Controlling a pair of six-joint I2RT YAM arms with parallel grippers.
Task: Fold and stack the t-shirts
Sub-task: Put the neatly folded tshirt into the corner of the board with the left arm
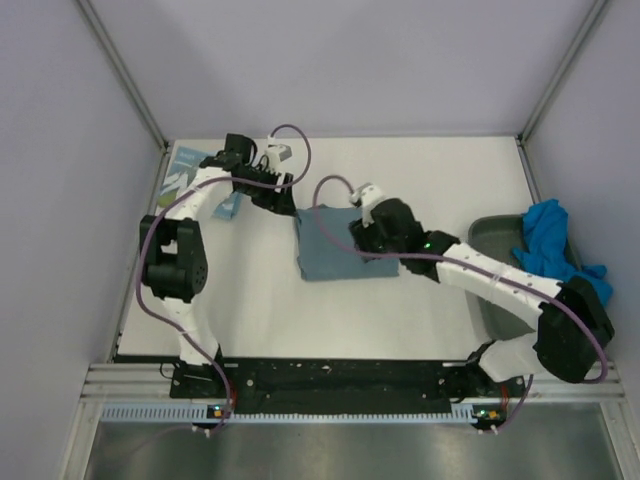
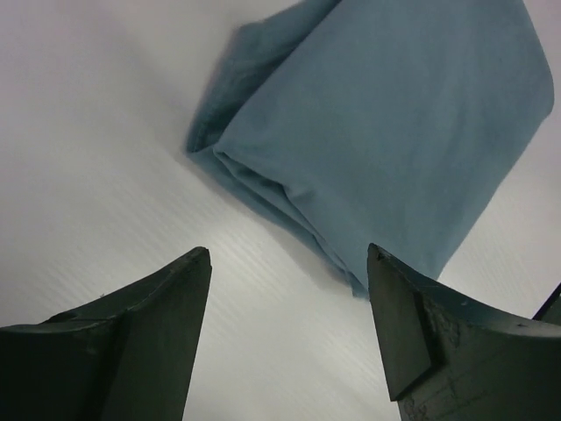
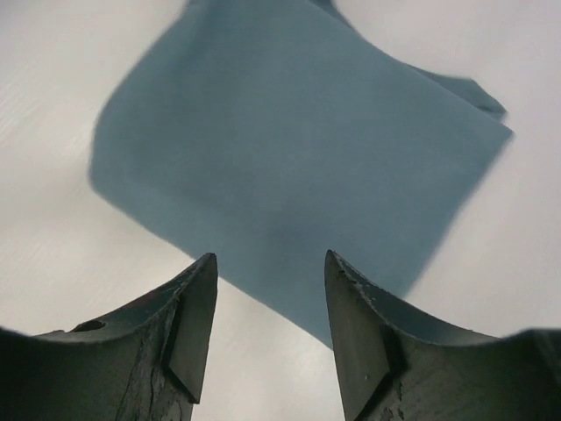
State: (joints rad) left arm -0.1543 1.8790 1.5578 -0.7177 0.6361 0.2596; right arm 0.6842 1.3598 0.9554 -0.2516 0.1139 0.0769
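A plain slate-teal t-shirt lies folded into a rectangle at the middle of the table. My left gripper hovers at its far left corner, open and empty; in the left wrist view the folded shirt lies just beyond the left gripper. Over the shirt's right part my right gripper stands open too, holding nothing. The right wrist view shows the flat shirt under and ahead of the right gripper. A teal t-shirt with white lettering lies at the far left, partly under the left arm. A bright blue t-shirt is bunched at the right.
A dark grey-green tray stands at the table's right edge, with the bright blue shirt hanging over its far side. Grey walls close in the table on the left, back and right. The arm bases sit along the near edge.
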